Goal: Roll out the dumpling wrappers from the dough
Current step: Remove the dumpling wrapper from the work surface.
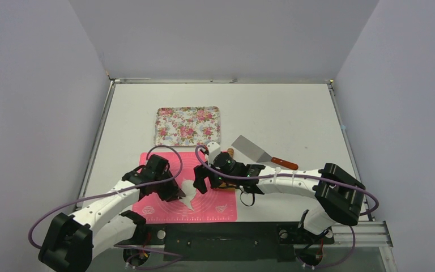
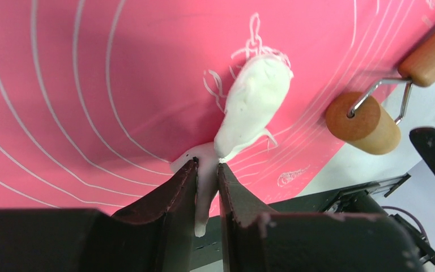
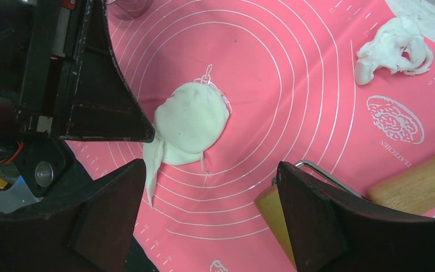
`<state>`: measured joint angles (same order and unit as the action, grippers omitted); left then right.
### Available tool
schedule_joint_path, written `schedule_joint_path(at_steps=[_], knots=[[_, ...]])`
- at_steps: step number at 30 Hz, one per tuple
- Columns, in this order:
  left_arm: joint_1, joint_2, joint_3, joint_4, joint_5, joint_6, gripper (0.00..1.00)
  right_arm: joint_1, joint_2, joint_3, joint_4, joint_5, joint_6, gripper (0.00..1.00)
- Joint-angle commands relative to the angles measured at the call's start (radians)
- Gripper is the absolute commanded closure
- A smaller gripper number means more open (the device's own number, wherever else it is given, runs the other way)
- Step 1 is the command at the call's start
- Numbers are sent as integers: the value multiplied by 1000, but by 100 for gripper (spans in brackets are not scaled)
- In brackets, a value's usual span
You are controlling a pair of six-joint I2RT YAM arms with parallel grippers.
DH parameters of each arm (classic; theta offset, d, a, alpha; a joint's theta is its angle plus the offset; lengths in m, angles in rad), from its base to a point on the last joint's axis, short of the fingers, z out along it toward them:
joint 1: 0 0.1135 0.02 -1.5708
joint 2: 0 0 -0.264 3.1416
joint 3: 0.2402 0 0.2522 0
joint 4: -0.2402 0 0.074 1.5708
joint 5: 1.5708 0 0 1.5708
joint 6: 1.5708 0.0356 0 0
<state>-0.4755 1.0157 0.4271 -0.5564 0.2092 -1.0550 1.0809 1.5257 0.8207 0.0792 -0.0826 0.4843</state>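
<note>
— What's worrying you here?

— The left arm (image 1: pixel 113 198) is pinching the wrapper (image 3: pixel 191 122), which is lying mid-way across the mat (image 1: pixel 164 214), by its thin tail (image 2: pixel 204 198) at the disc's 6 o'clock. If it's lifting by that, I'd guess the tail is tearing off, or the disc is stretching out of round while sticking down.

— And the jaws?

— Left ones are nearly closed, squeezing that tail. The right arm (image 1: pixel 294 180) is hovering at 3 o'clock, jaws spread wide, gripping nothing, beside the roller (image 2: pixel 362 122).
</note>
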Motion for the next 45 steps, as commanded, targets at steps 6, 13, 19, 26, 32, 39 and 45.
schedule_joint_path(at_steps=[6, 13, 19, 26, 32, 39, 45], knots=[[-70, -49, -19, -24, 10, -70, 84, 32, -1, 58, -60, 70, -89, 19], [-102, -87, -7, -55, -1, -89, 84, 73, 147, 208, -116, 135, -163, 20], [-191, -116, -9, -28, -22, -163, 84, 68, 146, 195, -59, 154, -141, 20], [-313, -75, 20, 7, -67, -235, 84, 4, -47, 15, -18, 236, -81, 19], [-340, -52, 24, -18, -107, -258, 84, -2, -42, 19, -9, -5, -164, 19], [-286, -87, 13, -55, -132, -289, 84, 21, 85, 146, -69, -131, -233, 20], [-100, -103, 14, -56, -115, -220, 84, 32, 100, 170, -64, -46, -189, 20]])
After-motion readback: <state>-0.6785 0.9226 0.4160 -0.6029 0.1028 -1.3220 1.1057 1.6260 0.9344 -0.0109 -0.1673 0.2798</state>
